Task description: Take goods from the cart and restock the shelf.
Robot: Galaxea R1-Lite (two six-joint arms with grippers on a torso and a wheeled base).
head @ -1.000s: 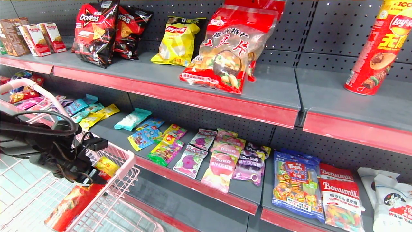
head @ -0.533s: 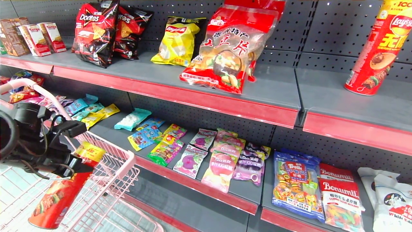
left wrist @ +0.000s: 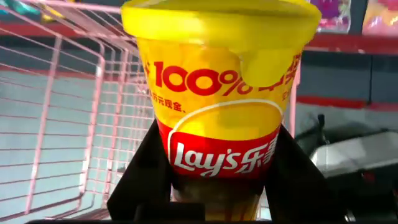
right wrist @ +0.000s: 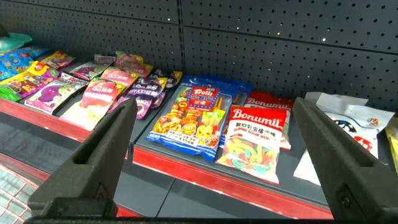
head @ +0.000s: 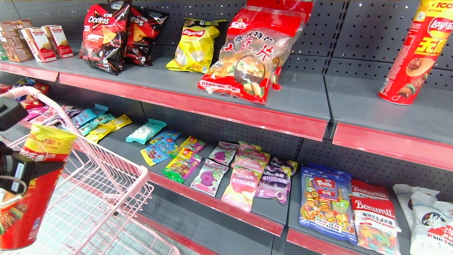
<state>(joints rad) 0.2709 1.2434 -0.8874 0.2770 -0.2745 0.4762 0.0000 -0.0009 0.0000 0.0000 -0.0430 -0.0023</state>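
Where the left gripper (head: pixel 16 171) is seen at the head view's left edge, its black fingers (left wrist: pixel 146 183) are closed on the red chip can (head: pixel 30 198), one on each side of it. The can (yellow lid, yellow band, red body) is held nearly upright over the pink wire cart (head: pixel 141 175), just beside the cart's handle (head: pixel 46 101). In the left wrist view the can's lid (left wrist: pixel 217 25) is seen with the cart's wire wall (left wrist: pixel 62 124) behind it.

The right gripper (right wrist: pixel 214 168) is spread wide and nothing is held in it; beyond its fingers the lower shelf (right wrist: pixel 174 163) is seen, laid with flat candy bags (right wrist: pixel 199 118).

On the upper shelf (head: pixel 300 94), well apart from the held can, a second chip can (head: pixel 416 56) is stood at the right, and chip bags (head: pixel 106 35) are leaned against the pegboard.
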